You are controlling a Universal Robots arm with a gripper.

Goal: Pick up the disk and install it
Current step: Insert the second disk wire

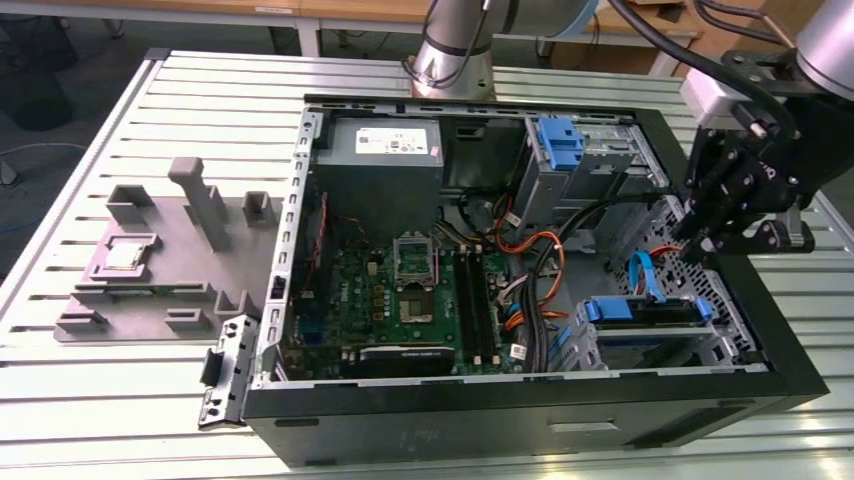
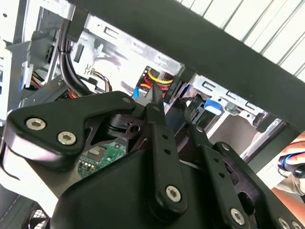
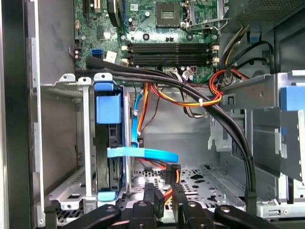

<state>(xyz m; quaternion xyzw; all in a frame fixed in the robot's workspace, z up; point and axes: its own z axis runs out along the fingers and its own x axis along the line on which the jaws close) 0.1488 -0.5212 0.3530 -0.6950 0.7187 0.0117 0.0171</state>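
The disk (image 1: 645, 311) sits in the lower metal bay of the open computer case (image 1: 534, 400), near the case's front corner at the exterior view's right. In the first wrist view I look at it edge-on: the disk (image 3: 112, 138) stands in the bay, framed by its blue carrier (image 3: 108, 109). My gripper (image 1: 697, 250) hangs above the case's right wall, a short way behind that bay and apart from it. Its black fingers stand a narrow gap apart with nothing between them in both wrist views, gripper (image 3: 165, 188) and gripper (image 2: 174, 107).
A blue data cable (image 3: 143, 153) and orange and black cables (image 3: 190, 98) run past the bay. A blue bracket (image 1: 567, 145) sits in the upper bay beside the power supply (image 1: 384, 143). A grey fixture (image 1: 160, 255) lies on the table. A hand (image 2: 293, 164) shows outside the case.
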